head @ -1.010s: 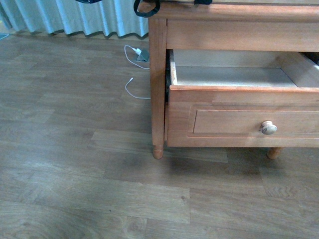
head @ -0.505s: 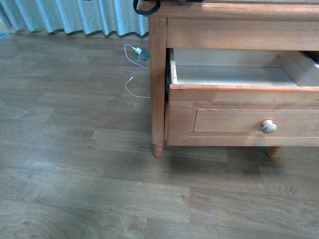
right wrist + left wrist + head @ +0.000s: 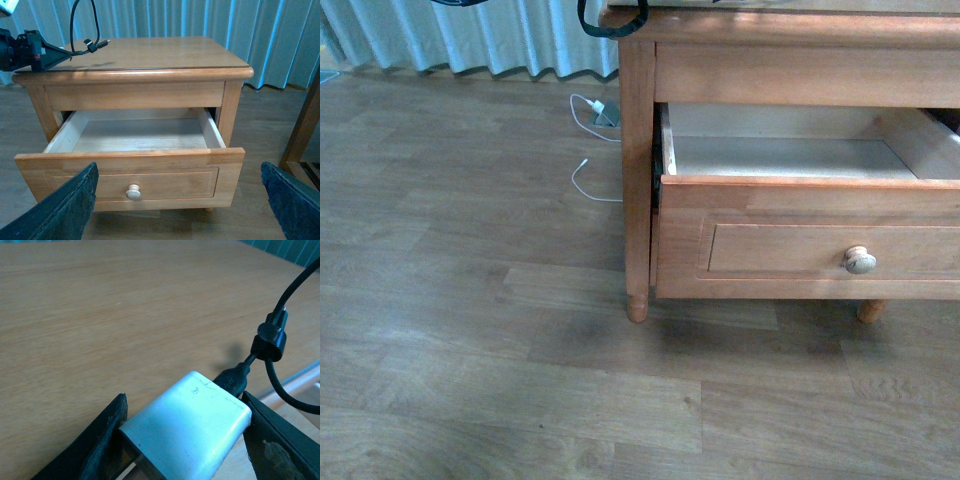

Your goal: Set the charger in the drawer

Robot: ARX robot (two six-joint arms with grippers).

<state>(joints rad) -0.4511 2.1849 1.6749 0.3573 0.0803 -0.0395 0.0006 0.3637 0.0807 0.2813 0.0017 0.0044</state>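
My left gripper (image 3: 185,400) is shut on the charger (image 3: 187,430), a white plug block held just above the nightstand's wooden top (image 3: 100,315). Its black cable (image 3: 274,337) loops up from the block. In the right wrist view the left gripper (image 3: 27,52) is at the top's near-left corner, with the cable loop (image 3: 82,27) standing above it. In the front view a loop (image 3: 612,22) of my arm's own cable hangs at the nightstand's corner. The drawer (image 3: 135,170) is pulled out, its pale interior (image 3: 140,135) empty, with a round knob (image 3: 133,192). My right gripper (image 3: 180,210) is open in front of the drawer.
A white-cabled charger (image 3: 603,112) lies on the wooden floor to the left of the nightstand's leg (image 3: 637,230). Pale curtains (image 3: 470,35) hang behind. A second piece of wooden furniture (image 3: 302,135) stands beside the nightstand, on the far side from the left gripper.
In the front view my arm's own black cable loop has shifted a little lower and to the left. The drawer stays open.
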